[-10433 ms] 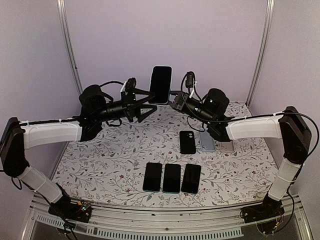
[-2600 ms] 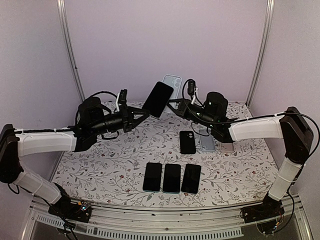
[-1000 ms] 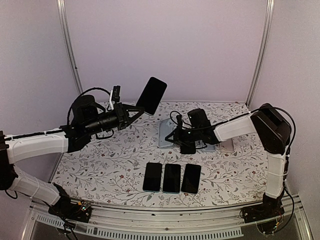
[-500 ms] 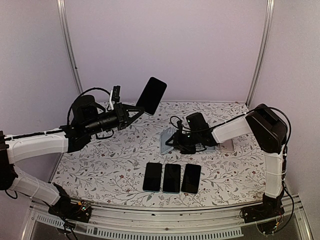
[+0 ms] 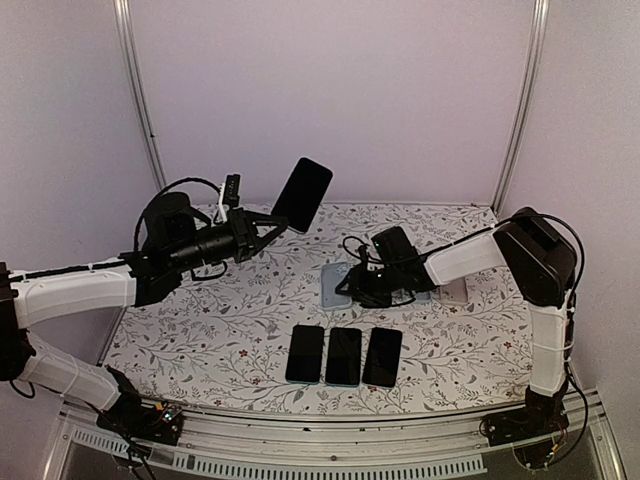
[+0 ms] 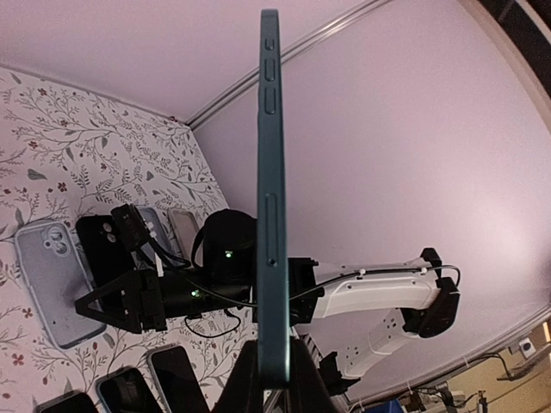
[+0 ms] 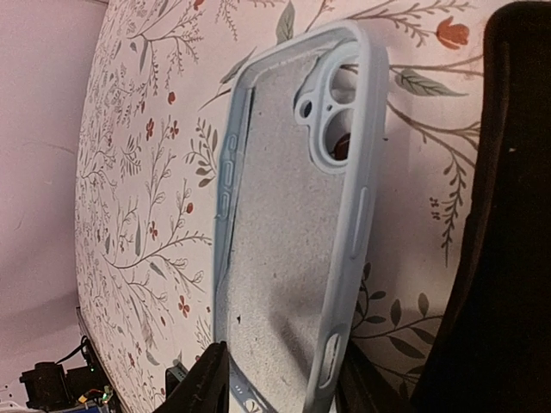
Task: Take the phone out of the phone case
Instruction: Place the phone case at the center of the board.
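Left wrist view showed my left gripper (image 6: 274,372) clamping the freed teal-edged slab phone (image 6: 270,215), while my right gripper (image 7: 275,380) opened to release the empty pale-blue plastic case (image 7: 284,232).

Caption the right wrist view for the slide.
Right tool lets go of the end of an empty light-blue case lying on the floral cloth.

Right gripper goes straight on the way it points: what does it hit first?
Right gripper has the case flat ahead of it; past that only table shows, so it hits the case and the table right away.
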Controlling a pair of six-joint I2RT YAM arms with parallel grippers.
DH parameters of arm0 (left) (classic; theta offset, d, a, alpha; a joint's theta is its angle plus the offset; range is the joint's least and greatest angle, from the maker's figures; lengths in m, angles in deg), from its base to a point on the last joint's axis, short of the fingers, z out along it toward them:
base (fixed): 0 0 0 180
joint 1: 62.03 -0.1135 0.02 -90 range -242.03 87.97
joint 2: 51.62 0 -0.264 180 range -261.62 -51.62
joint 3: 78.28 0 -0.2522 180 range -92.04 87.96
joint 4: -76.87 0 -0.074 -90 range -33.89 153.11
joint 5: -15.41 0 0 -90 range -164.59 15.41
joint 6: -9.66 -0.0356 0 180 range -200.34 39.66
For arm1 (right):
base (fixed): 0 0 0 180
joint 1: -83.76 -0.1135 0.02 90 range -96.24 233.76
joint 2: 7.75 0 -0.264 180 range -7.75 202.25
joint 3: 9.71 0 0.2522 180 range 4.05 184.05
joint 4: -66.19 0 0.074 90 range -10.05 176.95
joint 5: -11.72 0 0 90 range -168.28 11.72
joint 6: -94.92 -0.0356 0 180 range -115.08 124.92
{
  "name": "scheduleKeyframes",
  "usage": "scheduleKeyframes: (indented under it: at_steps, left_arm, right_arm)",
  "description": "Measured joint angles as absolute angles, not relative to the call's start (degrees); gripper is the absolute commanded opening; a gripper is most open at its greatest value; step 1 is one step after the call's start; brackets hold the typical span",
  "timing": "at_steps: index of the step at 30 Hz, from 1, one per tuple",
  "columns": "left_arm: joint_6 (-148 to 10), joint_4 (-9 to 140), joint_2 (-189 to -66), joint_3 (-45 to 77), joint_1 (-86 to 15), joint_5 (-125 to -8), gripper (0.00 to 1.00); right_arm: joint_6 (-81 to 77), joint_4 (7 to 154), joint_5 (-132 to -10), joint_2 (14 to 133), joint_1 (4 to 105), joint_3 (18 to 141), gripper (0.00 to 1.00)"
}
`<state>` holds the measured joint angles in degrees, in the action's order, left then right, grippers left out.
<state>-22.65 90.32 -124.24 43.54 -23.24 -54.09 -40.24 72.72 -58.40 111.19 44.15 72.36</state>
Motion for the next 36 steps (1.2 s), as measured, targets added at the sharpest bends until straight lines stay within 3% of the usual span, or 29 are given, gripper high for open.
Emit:
scheduleKeyframes:
  at_steps: [13, 25, 36]
  left_arm:
    - [-21.0, 84.9, -119.1, 48.0, -23.5, -57.8, 0.0]
    - [-16.9, 76.7, -108.4, 57.5, -23.5, -65.2, 0.0]
    - [-9.9, 71.2, -99.5, 68.7, -23.3, -68.0, 0.0]
  right_arm:
    - [-34.8, 77.5, -63.5, 104.6, 42.9, 73.1, 0.54]
    - [-30.6, 79.0, -64.9, 96.3, 42.9, 71.6, 0.84]
    - [-27.0, 78.2, -65.7, 87.8, 42.9, 71.6, 0.94]
